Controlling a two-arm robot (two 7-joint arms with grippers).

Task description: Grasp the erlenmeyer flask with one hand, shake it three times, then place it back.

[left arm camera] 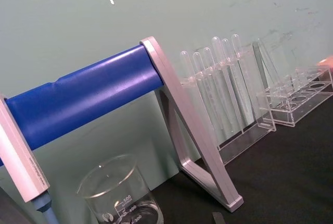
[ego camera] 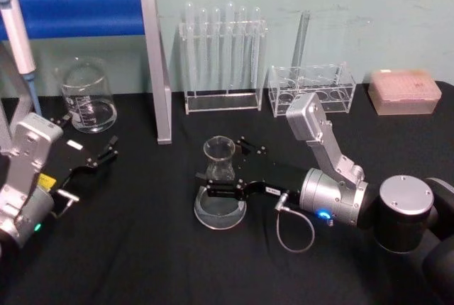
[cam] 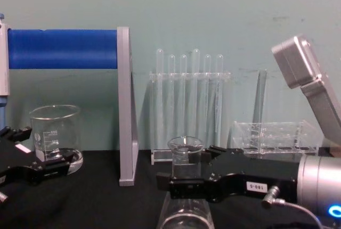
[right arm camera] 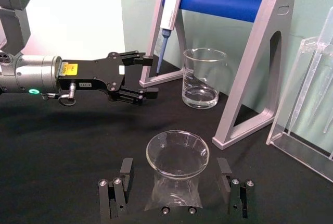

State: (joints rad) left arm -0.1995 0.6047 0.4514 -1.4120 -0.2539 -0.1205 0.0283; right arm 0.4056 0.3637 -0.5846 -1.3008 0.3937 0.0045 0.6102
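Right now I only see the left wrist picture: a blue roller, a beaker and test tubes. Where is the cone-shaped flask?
Observer: The erlenmeyer flask stands upright on the black table, in front of the test tube rack.
Operator: Is a claw near it?
Observer: Yes. The right claw is open around its neck, with one finger on each side and a gap between each finger and the glass.
Operator: And my left claw?
Observer: The left claw is open too. It is off to the flask's left, near the beaker.
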